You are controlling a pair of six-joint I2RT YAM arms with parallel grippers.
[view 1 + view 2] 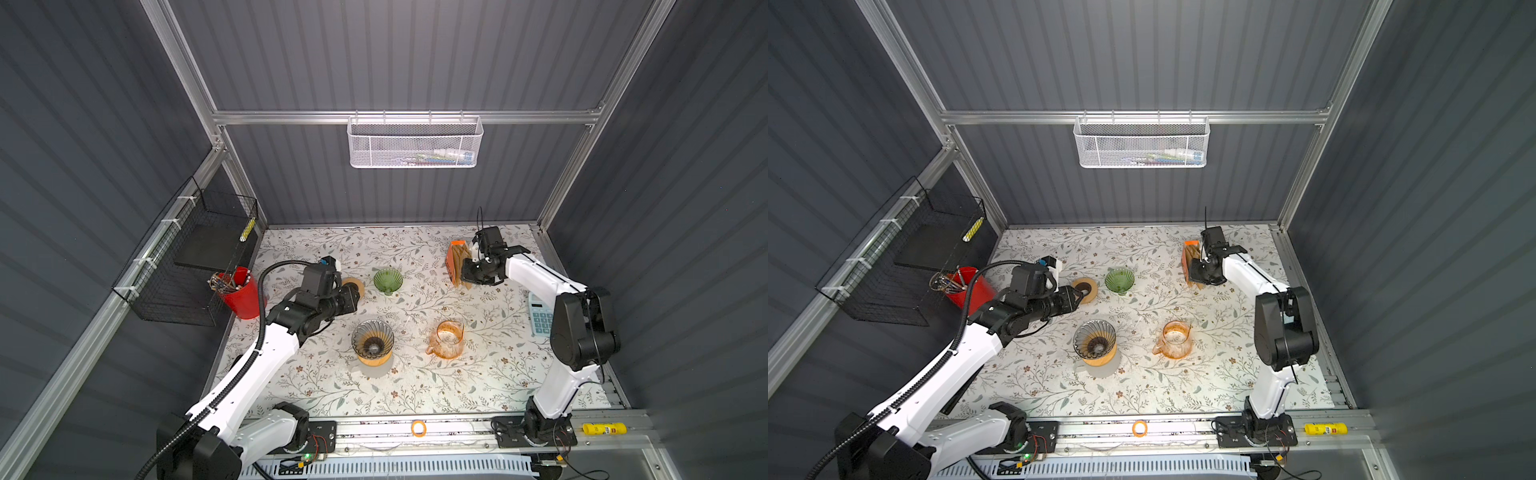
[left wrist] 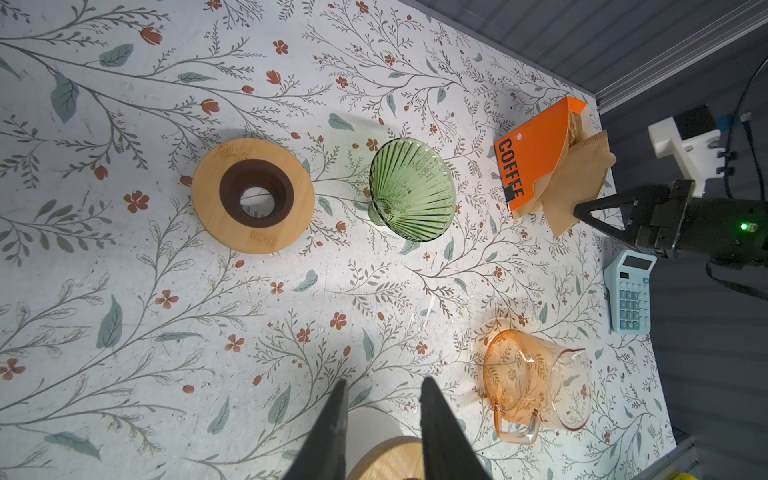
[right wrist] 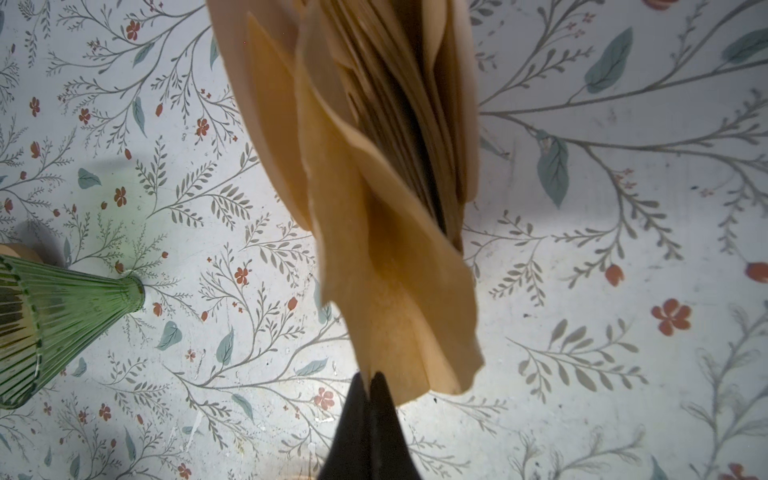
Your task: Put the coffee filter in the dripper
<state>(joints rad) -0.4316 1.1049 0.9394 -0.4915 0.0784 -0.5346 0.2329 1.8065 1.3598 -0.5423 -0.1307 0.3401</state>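
Coffee filter [image 3: 395, 316]: pinched at one edge by my right gripper [image 3: 372, 378], jaws pressed together on the paper. The sheet fans away from the fingertips, and its far end lies against the stack of filters [image 3: 395, 104]; I cannot tell whether it has cleared them. The stack sits in the orange holder [image 2: 536, 162] at the far right of the table [image 1: 415, 395].

Left gripper [image 2: 385, 380]: jaws partly spread, nothing between them. In both top views it hangs between the wooden ring [image 2: 252, 195] and the grey dripper [image 1: 372, 340].

The green dripper [image 1: 387, 280] stands mid-table, between ring and holder. Orange jug [image 1: 446, 338] stands beside the grey dripper; calculator [image 1: 540, 316] lies at the right edge.
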